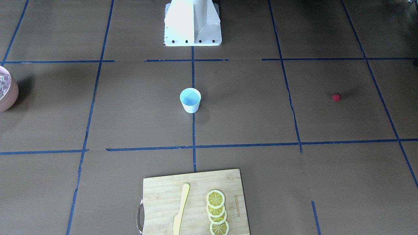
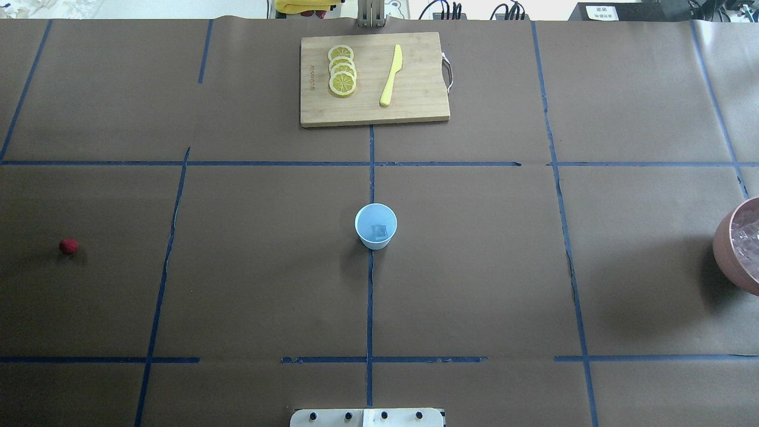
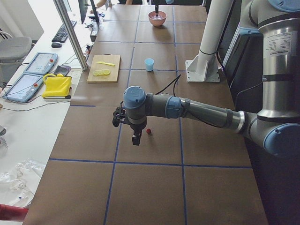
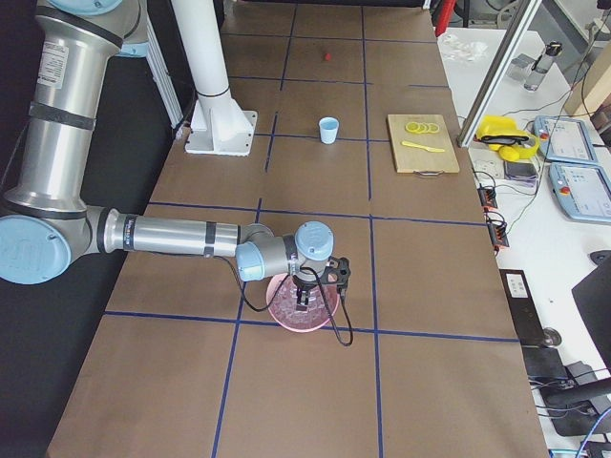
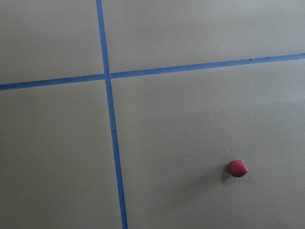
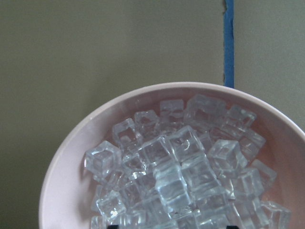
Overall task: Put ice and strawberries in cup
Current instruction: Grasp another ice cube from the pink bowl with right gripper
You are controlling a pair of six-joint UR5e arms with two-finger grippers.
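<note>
Brown paper covered the counter (image 2: 474, 267), divided into cells by blue tape (image 2: 370, 296).

1. Cup (image 2: 375, 226): it stood upright on the centre tape line, mid-counter. One cube (image 2: 379, 230) lay in its pale blue bottom.
2. Strawberry (image 2: 69, 246): it rested on bare paper far out on my left side, well apart from the cup.
3. Ice (image 6: 181, 181): the cubes were heaped in a pink bowl (image 2: 726, 255) at the counter's right edge, partly cut off in the overhead view.
4. Board (image 2: 415, 101): it lay at the far edge, across from my base. It carried a row of overlapping lemon slices (image 2: 342, 71) and a yellow knife (image 2: 391, 76) beside them.

My left arm (image 3: 197, 108) reached out low, with the left jaws pointing down just beside the strawberry. The wrist view showed the berry but none of the jaws, so I could not tell whether they were open or closed.

My right arm (image 4: 172, 236) held the right jaws directly over the bowl. Only dark slivers showed at the bottom edge of that wrist view, so I could not tell their state either.
</note>
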